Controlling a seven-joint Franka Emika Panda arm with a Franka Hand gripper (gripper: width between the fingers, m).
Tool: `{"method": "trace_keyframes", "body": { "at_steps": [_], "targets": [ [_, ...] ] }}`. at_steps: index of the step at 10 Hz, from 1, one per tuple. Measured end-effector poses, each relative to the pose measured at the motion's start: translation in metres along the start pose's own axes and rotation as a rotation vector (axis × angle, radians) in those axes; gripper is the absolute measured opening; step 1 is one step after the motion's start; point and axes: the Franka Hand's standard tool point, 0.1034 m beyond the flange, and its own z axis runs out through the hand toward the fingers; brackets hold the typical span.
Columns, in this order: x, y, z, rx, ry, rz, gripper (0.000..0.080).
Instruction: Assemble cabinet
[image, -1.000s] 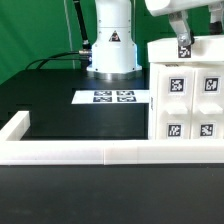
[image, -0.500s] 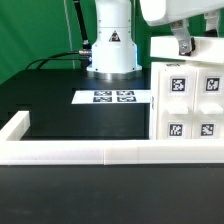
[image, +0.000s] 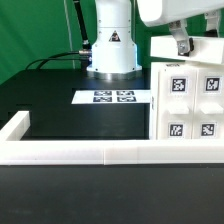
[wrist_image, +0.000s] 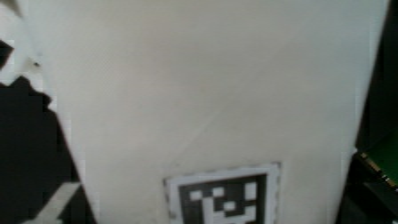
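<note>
The cabinet (image: 188, 105) is a white box at the exterior view's right, with several square tags on its near face. A white panel (image: 200, 48) sits at its top. My gripper (image: 181, 44) comes down from above onto that top part, and one grey finger shows against the white plastic. In the wrist view a white panel (wrist_image: 196, 100) with a square tag (wrist_image: 222, 198) fills nearly the whole picture, very close. No fingertips show there, so I cannot tell whether the jaws are open or shut.
The marker board (image: 113, 97) lies flat on the black table, at the exterior view's left of the cabinet. A low white border wall (image: 90, 152) runs along the front and left. The arm's base (image: 110, 50) and cables (image: 60, 58) stand at the back.
Since one second ago the hand has come down a little, and a small tag beneath the finger no longer shows. Whether the jaws have moved in that time I cannot tell.
</note>
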Motion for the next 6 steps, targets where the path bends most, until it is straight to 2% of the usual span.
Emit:
{"method": "trace_keyframes", "body": {
  "at_steps": [6],
  "targets": [
    [0.0003, 0.0069, -0.0001, -0.014, 0.041, 0.445, 0.0564]
  ]
}}
